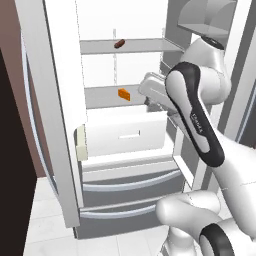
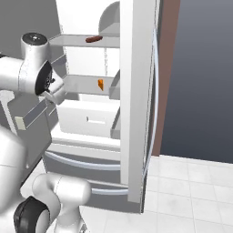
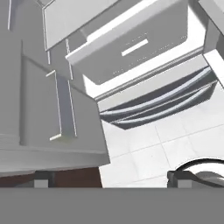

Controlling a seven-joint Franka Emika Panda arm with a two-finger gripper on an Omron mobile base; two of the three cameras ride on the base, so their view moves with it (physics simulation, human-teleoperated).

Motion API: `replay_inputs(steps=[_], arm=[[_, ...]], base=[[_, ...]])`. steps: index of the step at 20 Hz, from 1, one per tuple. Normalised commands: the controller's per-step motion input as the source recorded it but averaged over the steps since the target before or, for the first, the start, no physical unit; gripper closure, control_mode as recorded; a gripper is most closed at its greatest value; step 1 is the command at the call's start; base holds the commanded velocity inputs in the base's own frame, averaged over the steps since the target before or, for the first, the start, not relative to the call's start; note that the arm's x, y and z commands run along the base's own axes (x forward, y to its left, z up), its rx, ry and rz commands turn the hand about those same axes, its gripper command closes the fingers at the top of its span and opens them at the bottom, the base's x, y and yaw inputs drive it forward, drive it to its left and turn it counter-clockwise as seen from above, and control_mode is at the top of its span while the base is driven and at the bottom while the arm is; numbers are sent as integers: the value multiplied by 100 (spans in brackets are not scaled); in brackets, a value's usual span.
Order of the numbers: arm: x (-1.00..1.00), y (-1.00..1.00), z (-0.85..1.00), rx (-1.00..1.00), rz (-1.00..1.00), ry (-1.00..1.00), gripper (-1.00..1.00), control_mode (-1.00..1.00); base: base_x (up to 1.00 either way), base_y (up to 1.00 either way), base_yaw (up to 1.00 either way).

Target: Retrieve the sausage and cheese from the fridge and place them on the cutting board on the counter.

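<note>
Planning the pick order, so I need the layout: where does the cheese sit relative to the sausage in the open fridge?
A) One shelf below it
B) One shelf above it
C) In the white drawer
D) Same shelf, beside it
A: the cheese lies on the shelf under the sausage inside the fridge.

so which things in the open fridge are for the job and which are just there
For the job:
- sausage, upper shelf
- cheese, shelf below
- fridge, doors open
- gripper, open

Just there:
- white crisper drawer
- tiled floor
</note>
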Motion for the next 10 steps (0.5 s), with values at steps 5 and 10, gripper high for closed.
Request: replay_inputs(steps=[5,10], arm=[[-56,-30,-49,-35,27,-6,-100,-100],[-48,-6,-24,-17,14,-8,-100,-100]], base=[[0,0,0],[0,0,0]])
